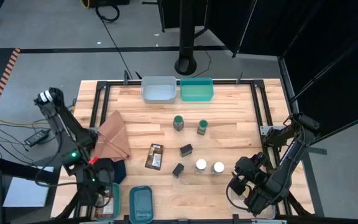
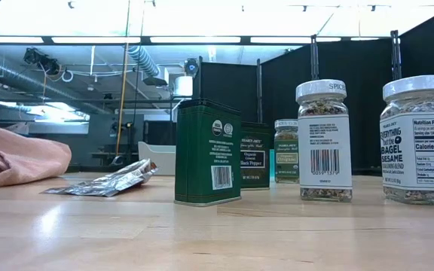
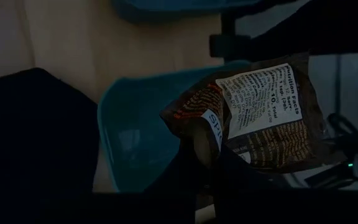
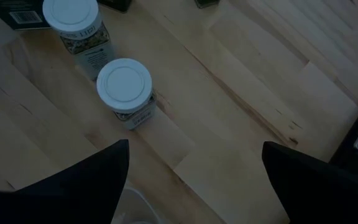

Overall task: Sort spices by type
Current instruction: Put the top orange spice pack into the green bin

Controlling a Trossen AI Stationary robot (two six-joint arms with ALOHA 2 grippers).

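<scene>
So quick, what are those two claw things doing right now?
Left gripper: shut on a flat brown spice packet, above the teal plastic bin.
Right gripper: open, empty.

Spice count on the table!
Two green-lidded jars (image 1: 178,122), two white-lidded jars (image 1: 201,165), two dark tins (image 1: 186,150), two brown packets (image 1: 155,156), four bins (image 1: 158,89), two cloths (image 1: 114,138).

Low view: right white-lidded jar (image 2: 425,140) cut by frame edge. Left gripper (image 1: 106,200) jaws lost under brown packet (image 3: 263,118); pkt print dim but partly readable.
</scene>
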